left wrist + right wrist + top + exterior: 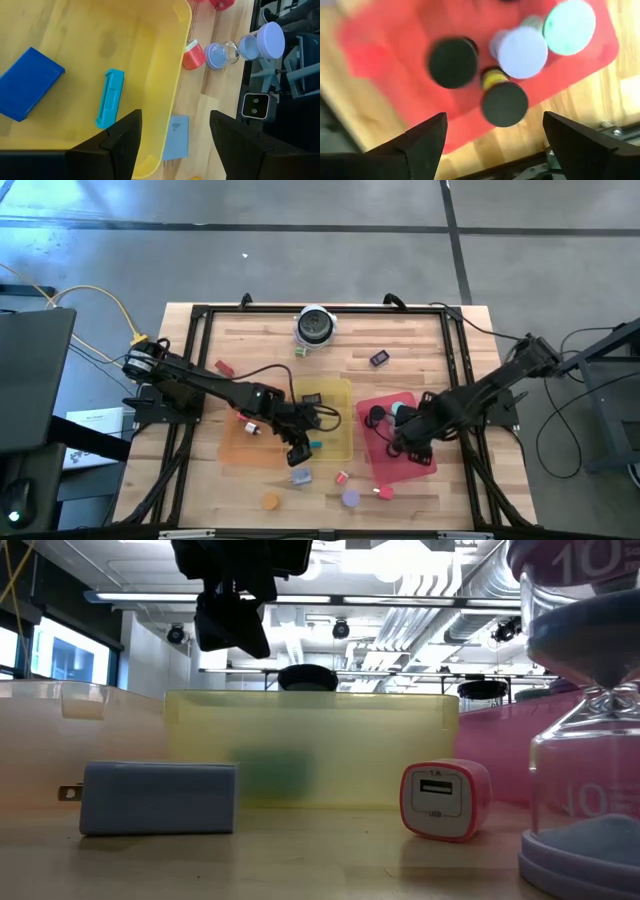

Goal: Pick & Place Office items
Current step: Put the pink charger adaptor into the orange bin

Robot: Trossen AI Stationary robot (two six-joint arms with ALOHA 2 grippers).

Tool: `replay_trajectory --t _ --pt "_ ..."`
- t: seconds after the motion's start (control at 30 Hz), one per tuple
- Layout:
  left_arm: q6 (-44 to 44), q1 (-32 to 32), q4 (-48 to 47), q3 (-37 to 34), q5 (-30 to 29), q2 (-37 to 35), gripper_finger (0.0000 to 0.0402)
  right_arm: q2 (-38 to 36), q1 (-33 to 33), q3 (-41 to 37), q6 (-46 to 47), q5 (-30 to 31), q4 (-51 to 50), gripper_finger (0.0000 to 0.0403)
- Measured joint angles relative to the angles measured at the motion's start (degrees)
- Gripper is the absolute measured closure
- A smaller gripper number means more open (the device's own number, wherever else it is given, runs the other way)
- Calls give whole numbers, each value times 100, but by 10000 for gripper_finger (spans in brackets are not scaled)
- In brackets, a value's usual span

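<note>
My left gripper (298, 452) hangs open over the near rim of the yellow tray (150, 50), its fingers either side of that rim with nothing between them. In the tray lie a blue block (27, 82) and a teal piece (111, 97). A grey-blue plug block (175, 142) lies on the table just outside the tray. My right gripper (494, 117) stands open, pointing down over the red tray (385, 60). Below it I see two black discs (452, 62), a purple disc (522, 51) and a teal disc (569, 20), none of them touched.
An orange tray (240, 445) adjoins the yellow one on its left. Near the front edge lie a pink charger (445, 800), an orange disc (270, 501) and a purple-ended hourglass (590, 740). A round silver-and-black object (315, 326) stands at the far edge. A black frame rims the table.
</note>
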Motion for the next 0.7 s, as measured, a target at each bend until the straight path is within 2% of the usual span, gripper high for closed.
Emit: replay_trajectory --t 0.17,0.3,0.47,0.63,0.7 --pt "-144 -80 1 0 -34 0 174 -192 308 692 513 -31 196 85" --pt "-316 -222 1 0 -52 0 174 -292 817 1059 1169 -136 610 85" --pt "-661 -424 -2 0 233 -15 174 -400 1876 1130 2106 -99 1951 85" --pt "-1164 -559 6 0 414 -53 174 -166 2966 1130 2058 789 3817 85" --pt "-1361 -600 58 0 416 -61 174 -26 3277 1130 1946 1134 4268 85"
